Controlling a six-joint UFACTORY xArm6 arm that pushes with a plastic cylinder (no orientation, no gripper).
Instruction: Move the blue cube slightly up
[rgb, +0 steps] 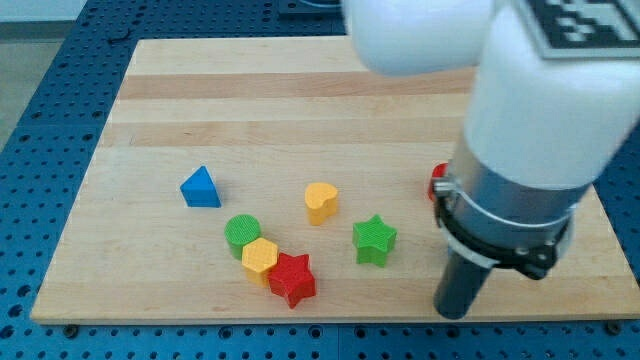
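The only blue block (201, 188) I see looks like a triangular prism. It lies on the wooden board (300, 100), left of centre. No blue cube shows; the arm may hide one. My tip (455, 314) is the lower end of the dark rod, near the board's bottom edge at the view's right. It is far to the right of and below the blue block, touching no block. The nearest block to it is the green star (374, 240), up and to its left.
A green cylinder (242, 231), a yellow hexagon (260, 257) and a red star (292, 279) sit in a tight diagonal row below the blue block. A yellow heart (321, 201) lies at centre. A red block (437, 182) is partly hidden by the arm (530, 150).
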